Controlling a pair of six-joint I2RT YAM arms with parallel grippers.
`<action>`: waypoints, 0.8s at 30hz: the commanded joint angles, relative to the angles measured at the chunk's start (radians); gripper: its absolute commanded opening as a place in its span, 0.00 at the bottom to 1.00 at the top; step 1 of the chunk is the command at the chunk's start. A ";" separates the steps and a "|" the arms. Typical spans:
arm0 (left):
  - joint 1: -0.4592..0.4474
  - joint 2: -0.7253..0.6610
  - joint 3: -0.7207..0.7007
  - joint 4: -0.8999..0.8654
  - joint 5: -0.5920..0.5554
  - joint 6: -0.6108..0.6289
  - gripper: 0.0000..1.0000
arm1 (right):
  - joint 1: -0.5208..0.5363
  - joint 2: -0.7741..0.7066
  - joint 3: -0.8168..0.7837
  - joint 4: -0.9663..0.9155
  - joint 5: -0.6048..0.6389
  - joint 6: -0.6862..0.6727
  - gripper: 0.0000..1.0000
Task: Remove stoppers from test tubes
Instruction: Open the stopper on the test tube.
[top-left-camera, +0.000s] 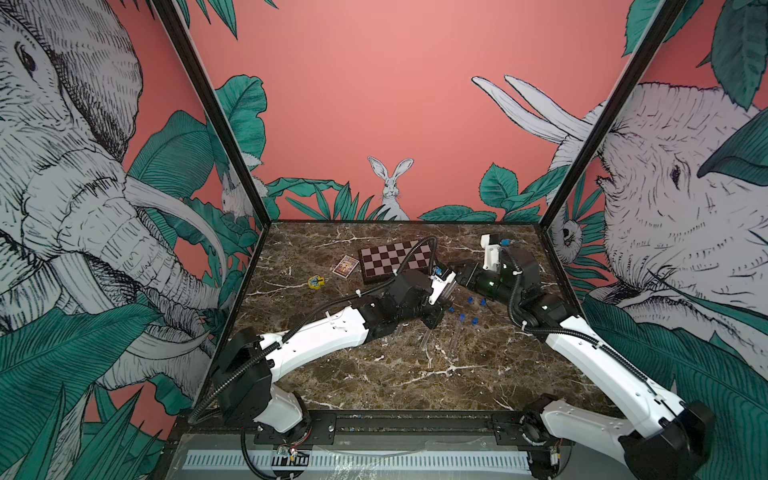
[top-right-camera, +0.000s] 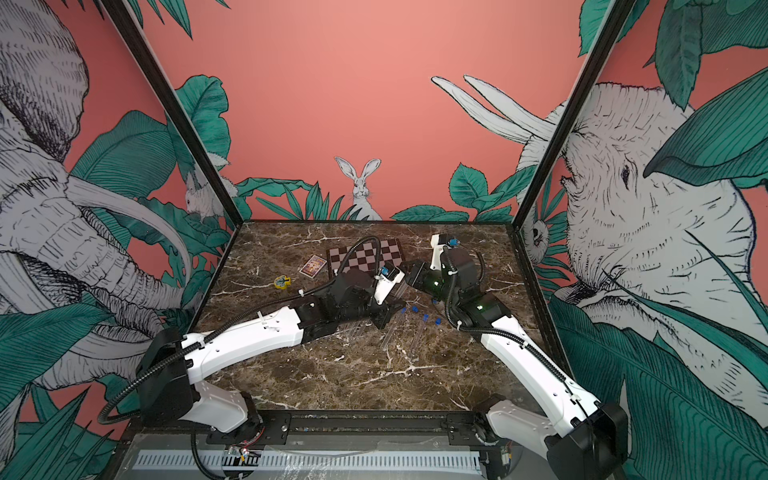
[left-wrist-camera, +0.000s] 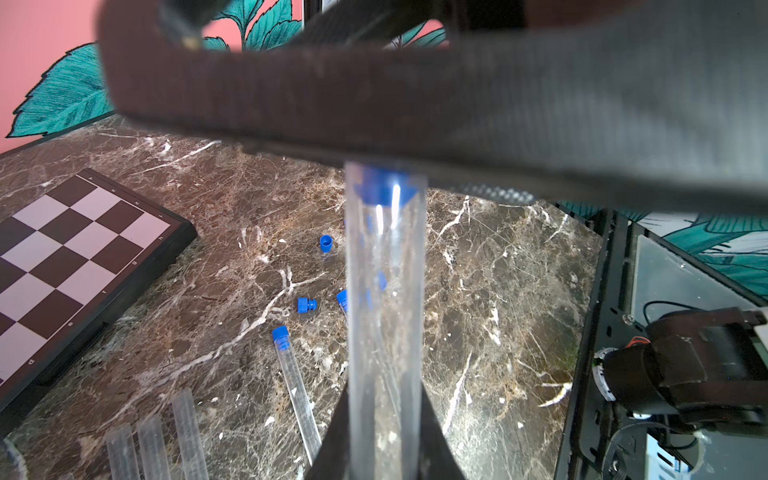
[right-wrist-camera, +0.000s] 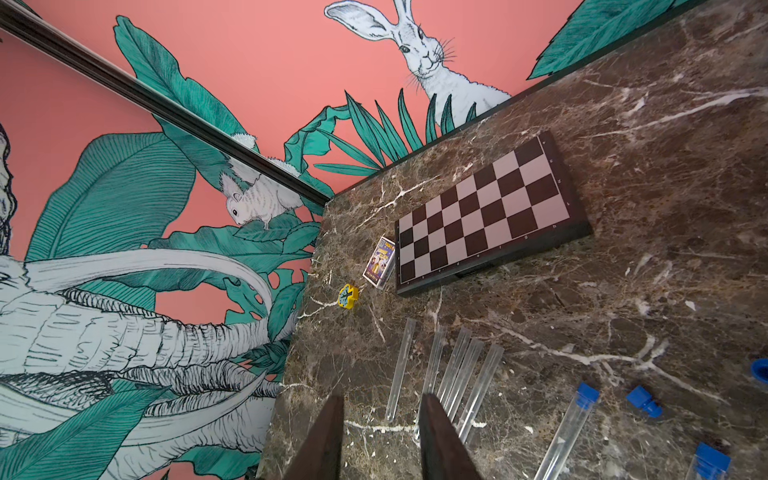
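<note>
Marble table (right-wrist-camera: 623, 270) carries clear test tubes (right-wrist-camera: 401, 370), loose blue stoppers (left-wrist-camera: 306, 304).

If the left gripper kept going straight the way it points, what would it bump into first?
The left gripper holds a test tube; its blue stopper would meet a dark finger of the right gripper, crossing just ahead. They look nearly touching, but depth is unclear.

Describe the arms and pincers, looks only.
Left arm and right arm: white shells, black joints, black ribbed cable along each. Green lights on right-arm joints. White wrist camera mounts. Left pincer and right pincer: dark, flat, tapering fingers.
</note>
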 joint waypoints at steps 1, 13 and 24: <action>-0.007 -0.026 0.008 -0.023 0.015 0.009 0.00 | -0.004 0.006 0.029 0.041 -0.009 0.029 0.27; -0.008 -0.021 0.003 -0.018 0.028 0.002 0.00 | -0.004 0.012 0.040 0.048 0.022 0.029 0.37; -0.010 -0.020 0.012 -0.011 0.029 0.003 0.00 | -0.005 0.032 0.030 0.067 -0.006 0.045 0.29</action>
